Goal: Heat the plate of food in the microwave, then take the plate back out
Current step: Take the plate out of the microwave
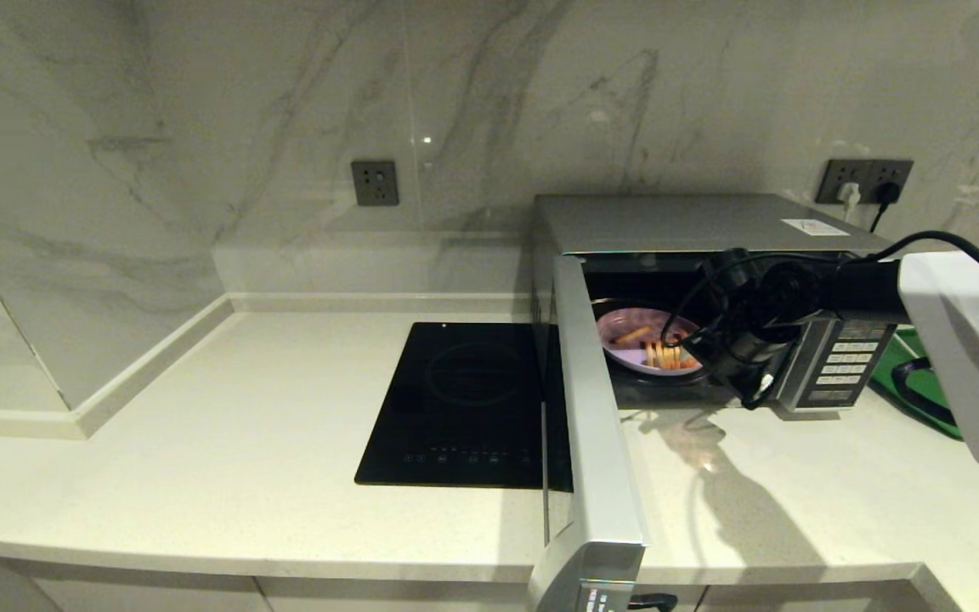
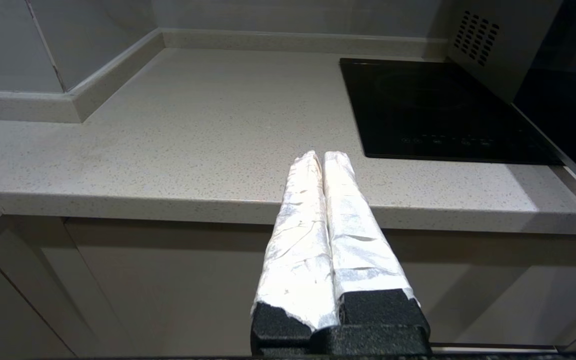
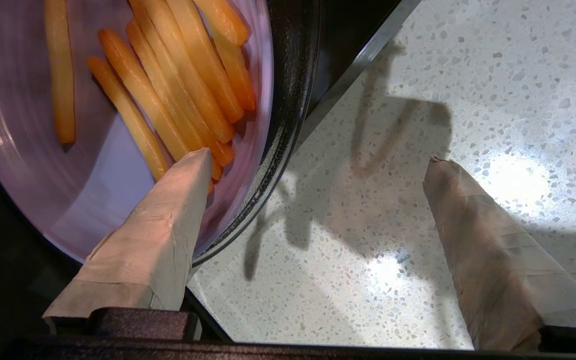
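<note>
Head view: plate of food point(image 1: 636, 333) sits inside the microwave point(image 1: 676, 223) cavity, on the dark turntable, near the front opening – lavender plate w/ a bunch of yellow-orange sticks on the side nearest the opening, one stick lying apart. Microwave door point(image 1: 596, 425) is swung wide open toward the robot, on the left of the cavity; keypad panel point(image 1: 846, 361) on the right. Right gripper point(image 3: 313, 165) is at the cavity mouth, just at the plate's front edge. In the right wrist view its fingers are spread wide – one fingertip point(image 3: 188, 170) over the plate rim by the sticks, the other over the speckled counter point(image 1: 200, 442); nothing gripped. Black induction cooktop point(image 1: 464, 404) is set in the counter left of the door. Green tray point(image 1: 923, 391) is partly visible right of the microwave. Left gripper point(image 2: 323, 157) is parked above counter height, fingers pressed together, holding nothing.
</note>
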